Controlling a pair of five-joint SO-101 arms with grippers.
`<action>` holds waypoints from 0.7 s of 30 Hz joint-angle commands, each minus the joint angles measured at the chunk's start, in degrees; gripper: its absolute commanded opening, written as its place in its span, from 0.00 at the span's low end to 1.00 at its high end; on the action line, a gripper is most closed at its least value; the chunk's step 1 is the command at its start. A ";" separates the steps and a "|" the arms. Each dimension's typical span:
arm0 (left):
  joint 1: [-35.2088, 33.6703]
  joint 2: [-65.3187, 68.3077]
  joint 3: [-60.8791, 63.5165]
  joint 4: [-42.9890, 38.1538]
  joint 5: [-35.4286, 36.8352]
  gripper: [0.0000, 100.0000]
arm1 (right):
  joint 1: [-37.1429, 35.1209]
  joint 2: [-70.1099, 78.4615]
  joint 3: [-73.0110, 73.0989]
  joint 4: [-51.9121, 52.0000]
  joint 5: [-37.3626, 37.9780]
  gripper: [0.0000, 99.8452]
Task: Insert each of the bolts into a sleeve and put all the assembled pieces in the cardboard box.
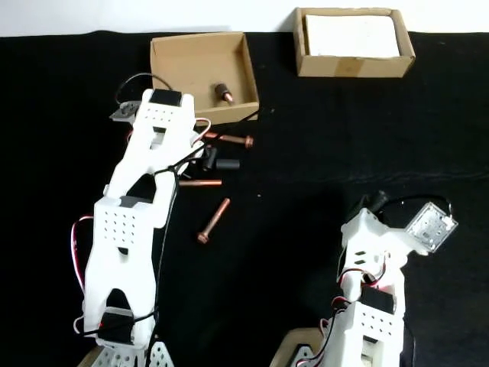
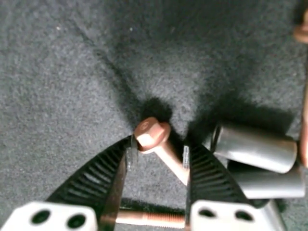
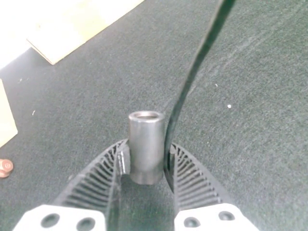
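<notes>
- Left pincer (image 2: 159, 145): jaws drawn in around a copper-coloured bolt (image 2: 153, 136). The hex head sits at one jaw tip and the shank runs slantwise to the other jaw. Both jaws appear to touch it, so it is gripped, but askew.
- Bolt position: at the dark surface (image 2: 72, 72), just beside two spare sleeves (image 2: 255, 147) lying on their sides. In the high view this cluster is near the front wall of the cardboard box (image 1: 164, 73).
- Right pincer (image 3: 147, 146): closed on a grey sleeve (image 3: 146, 134), held upright at mid-height with the open bore facing up and unobstructed. It is well apart from the box.
- Bolt handling (judgement): solid metal, rigid, small and light. The smooth round shank will roll on the cloth and can pivot between ribbed jaws. Best hold is square across the shank just under the head, leaving the threaded end free to enter the bore. The present skewed hold may make alignment awkward.
- Sleeve handling (judgement): stiff, smooth-walled tube that could slide if squeezed near an end. The mid-body hold looks sound. Neither part is fragile.
- Box contents: one assembled piece (image 1: 223, 92). Loose bolts (image 1: 214, 220) lie on the surface, so most of the task remains.
</notes>
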 commanded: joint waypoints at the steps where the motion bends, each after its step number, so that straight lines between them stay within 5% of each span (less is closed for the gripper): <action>1: -0.31 2.77 -0.75 -0.44 0.09 0.17 | -0.31 -1.10 7.60 -0.66 -0.26 0.01; 6: -0.75 4.00 -0.75 0.00 -5.27 0.17 | -0.22 -1.10 7.60 -0.66 -0.26 0.01; 12: -0.40 3.65 -0.84 0.00 -31.12 0.01 | -0.13 -1.10 7.60 -0.66 -0.26 0.01; 21: 1.19 3.65 -0.84 0.00 -59.52 0.02 | -0.13 -1.10 7.60 -0.66 -0.26 0.01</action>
